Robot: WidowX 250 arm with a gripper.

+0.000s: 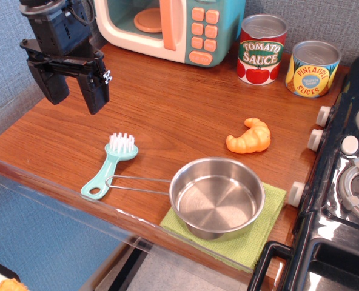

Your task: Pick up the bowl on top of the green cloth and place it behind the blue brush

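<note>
The bowl point(217, 197), a shallow shiny steel pot with a thin wire loop handle pointing left, sits on the green cloth point(263, 233) near the table's front edge. The blue brush point(110, 167) lies to its left, white bristles at the far end, holed handle end toward the front edge. The wire handle's tip lies over the brush handle. My gripper point(73, 91) hangs high at the back left, well above the table and far from the bowl. Its two black fingers are spread apart with nothing between them.
A toy microwave point(173, 27) stands at the back. A tomato sauce can point(261, 48) and a pineapple slices can point(313, 68) stand at the back right. An orange croissant point(250, 137) lies behind the bowl. A black toy stove point(349, 182) borders the right side.
</note>
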